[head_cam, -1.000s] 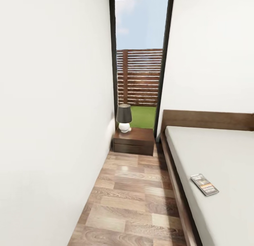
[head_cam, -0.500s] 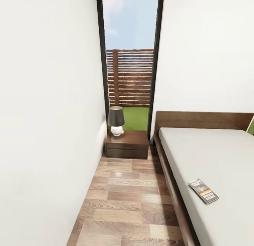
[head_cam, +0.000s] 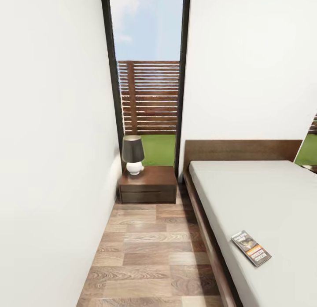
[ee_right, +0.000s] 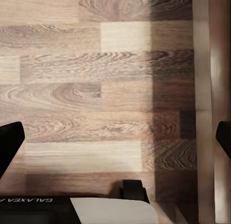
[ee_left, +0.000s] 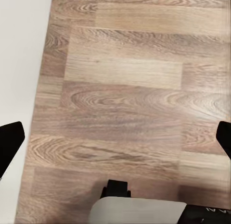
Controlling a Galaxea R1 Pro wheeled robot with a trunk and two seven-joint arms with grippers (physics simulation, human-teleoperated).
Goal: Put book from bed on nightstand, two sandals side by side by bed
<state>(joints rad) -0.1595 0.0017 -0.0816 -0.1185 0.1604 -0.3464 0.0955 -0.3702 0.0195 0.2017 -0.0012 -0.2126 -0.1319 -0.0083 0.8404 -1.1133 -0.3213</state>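
The book [head_cam: 251, 248], a thin paperback with an orange band, lies flat on the light-grey mattress of the bed [head_cam: 268, 197], close to its near left edge. The nightstand [head_cam: 148, 185], low and dark brown, stands against the window wall just left of the headboard [head_cam: 242, 151]. The sandals are out of view. My left gripper [ee_left: 115, 142] hangs open over bare wood floor beside the white wall. My right gripper [ee_right: 115, 140] is open too, over the floor next to the bed's dark frame [ee_right: 211, 89]. Neither holds anything.
A lamp [head_cam: 133, 154] with a dark shade and white base sits on the nightstand's left half. A tall black-framed window [head_cam: 147, 78] rises behind it. The floor strip [head_cam: 149, 254] between the white left wall and the bed is narrow.
The whole head view has shifted: window, nightstand and lamp now sit further left, and more of the bed shows. That is camera motion; the book lies where it was on the mattress.
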